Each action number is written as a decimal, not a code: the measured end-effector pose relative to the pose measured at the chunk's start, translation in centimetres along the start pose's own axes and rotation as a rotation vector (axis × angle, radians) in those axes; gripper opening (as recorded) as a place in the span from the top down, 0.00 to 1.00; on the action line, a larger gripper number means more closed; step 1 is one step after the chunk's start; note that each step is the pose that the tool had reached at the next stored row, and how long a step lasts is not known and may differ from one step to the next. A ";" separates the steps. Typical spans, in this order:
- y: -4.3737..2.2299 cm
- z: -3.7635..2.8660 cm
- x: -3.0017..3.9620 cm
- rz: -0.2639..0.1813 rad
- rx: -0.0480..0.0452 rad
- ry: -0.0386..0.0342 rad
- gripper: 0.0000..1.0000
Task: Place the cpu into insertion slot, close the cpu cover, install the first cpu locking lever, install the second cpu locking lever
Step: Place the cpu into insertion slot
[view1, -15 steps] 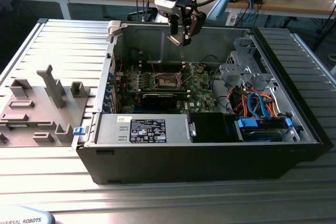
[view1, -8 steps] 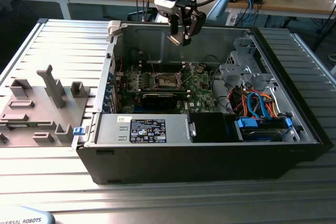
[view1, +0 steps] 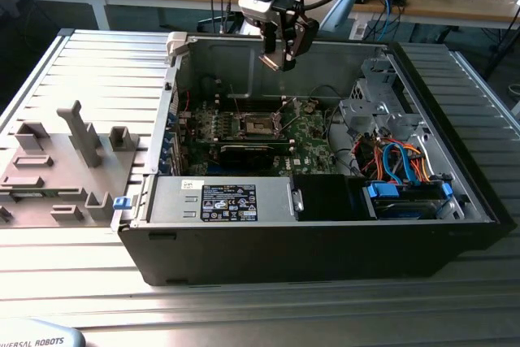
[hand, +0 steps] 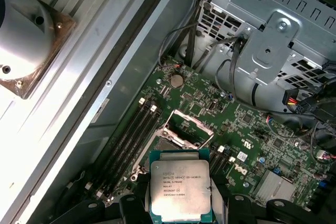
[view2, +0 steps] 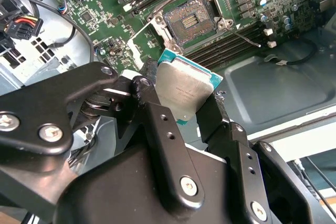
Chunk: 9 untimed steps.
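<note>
The cpu [view2: 184,90] was clamped by its edges in the closed fingers [view2: 155,108], hanging above the insertion slot [view2: 190,22]; I reckoned a slip or a skewed descent could damage that slot. It sat empty, its cpu cover [hand: 193,119] lifted, inside the open computer case [view1: 325,241] surrounding it.

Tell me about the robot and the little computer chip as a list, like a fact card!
gripper: shut on the cpu, holding it by its edges
cpu place: in the air above the motherboard, not in its slot
insertion slot: empty
cpu cover: flipped open
computer case: black, side open
</note>
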State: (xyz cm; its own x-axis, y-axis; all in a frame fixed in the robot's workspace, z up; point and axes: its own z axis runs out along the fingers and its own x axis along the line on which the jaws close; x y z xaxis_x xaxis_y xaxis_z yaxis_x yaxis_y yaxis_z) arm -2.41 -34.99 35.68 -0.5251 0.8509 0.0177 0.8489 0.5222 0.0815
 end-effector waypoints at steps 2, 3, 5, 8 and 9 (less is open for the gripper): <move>0.00 0.00 0.00 0.001 0.0000 -0.0001 0.46; 0.00 0.00 0.00 0.002 0.0000 -0.0001 0.46; 0.00 0.01 0.00 0.003 -0.0001 -0.0003 0.46; 0.00 0.01 0.00 0.005 -0.0001 -0.0005 0.46; 0.00 0.01 0.00 0.006 -0.0001 -0.0005 0.46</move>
State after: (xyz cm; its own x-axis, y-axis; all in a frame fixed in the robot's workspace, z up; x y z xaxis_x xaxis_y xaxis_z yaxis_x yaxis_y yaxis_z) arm -2.41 -34.99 35.67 -0.5195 0.8543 0.0177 0.8523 0.5167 0.0815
